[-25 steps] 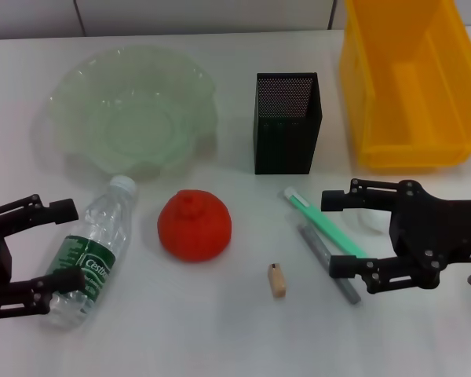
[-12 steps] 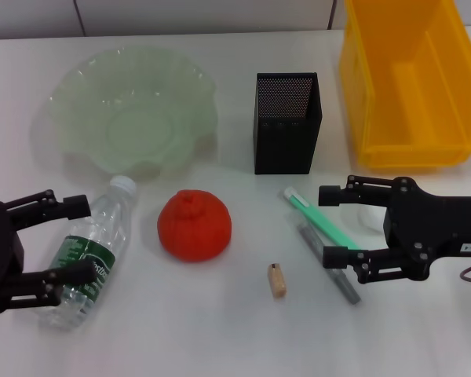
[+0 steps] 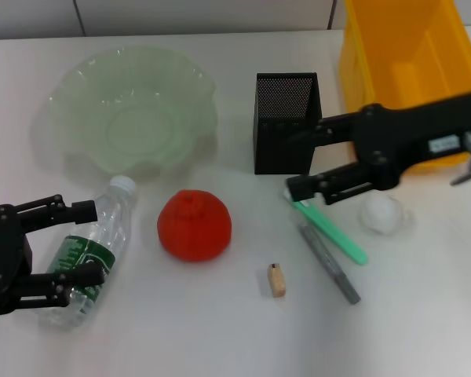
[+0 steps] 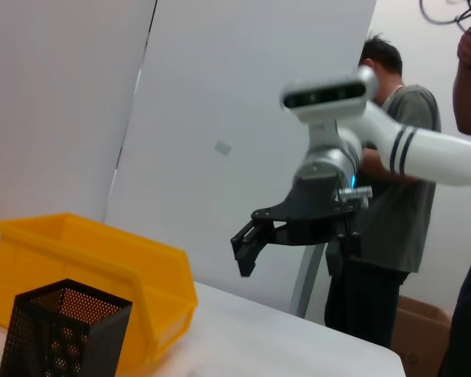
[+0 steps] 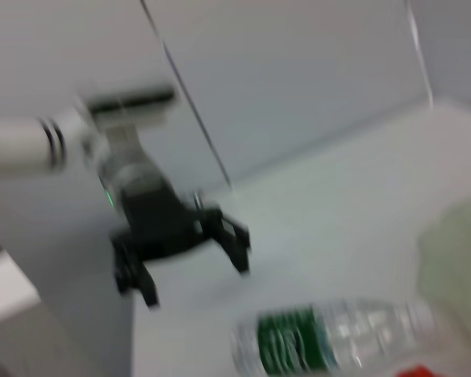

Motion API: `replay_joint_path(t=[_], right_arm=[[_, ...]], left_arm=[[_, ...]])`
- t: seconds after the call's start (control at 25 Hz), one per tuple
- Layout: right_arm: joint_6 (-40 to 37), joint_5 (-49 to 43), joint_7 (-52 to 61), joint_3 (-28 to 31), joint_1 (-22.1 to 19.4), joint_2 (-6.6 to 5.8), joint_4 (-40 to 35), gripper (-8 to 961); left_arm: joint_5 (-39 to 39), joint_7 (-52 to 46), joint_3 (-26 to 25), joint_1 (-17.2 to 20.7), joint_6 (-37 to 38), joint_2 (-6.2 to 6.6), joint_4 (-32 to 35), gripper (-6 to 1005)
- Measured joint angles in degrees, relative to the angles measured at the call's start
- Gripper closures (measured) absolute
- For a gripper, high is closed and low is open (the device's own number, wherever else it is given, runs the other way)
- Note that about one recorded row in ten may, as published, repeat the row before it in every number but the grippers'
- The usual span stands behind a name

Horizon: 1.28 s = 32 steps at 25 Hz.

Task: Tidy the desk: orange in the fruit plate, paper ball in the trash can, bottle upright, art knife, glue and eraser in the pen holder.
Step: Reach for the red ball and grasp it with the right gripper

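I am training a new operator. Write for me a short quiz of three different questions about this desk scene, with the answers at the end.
1. True or false: the bottle stands upright.
2. Which item lies nearest the eraser? A) fruit plate B) orange C) trash can
3. Fill in: the open left gripper is nearest the ____.

Key:
1. False; it lies on its side.
2. B.
3. Bottle. The right gripper, also open, hangs beside the pen holder, holding nothing; the paper ball is on the table.

Illumination is bright, even and diffuse from overhead, casting soft, short shadows on the white table [image 3: 220, 330]; the right wrist view is heavily motion-blurred, the other views sharp.
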Motion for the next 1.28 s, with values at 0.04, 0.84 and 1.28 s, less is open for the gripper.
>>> replay_joint_path(t=[0.04, 0.84, 1.28], right_arm=[[0.92, -1.7, 3.51, -2.83, 1.0, 0.05, -2.82, 128], [26.0, -17.88, 30.01, -41.64, 18.84, 0.63, 1.48, 130], [35.92, -12.47, 29.8, -50.27, 24.79, 0.67, 13.34, 273]], left_arm=[[0.02, 0.0, -0.01, 0.11, 0.07, 0.0, 0.09, 158], [0.5, 0.26, -0.09, 1.26, -0.51, 0.52, -0.34, 161], [4.36, 0.61, -2.89, 0.51, -0.9, -0.41, -0.4, 163]])
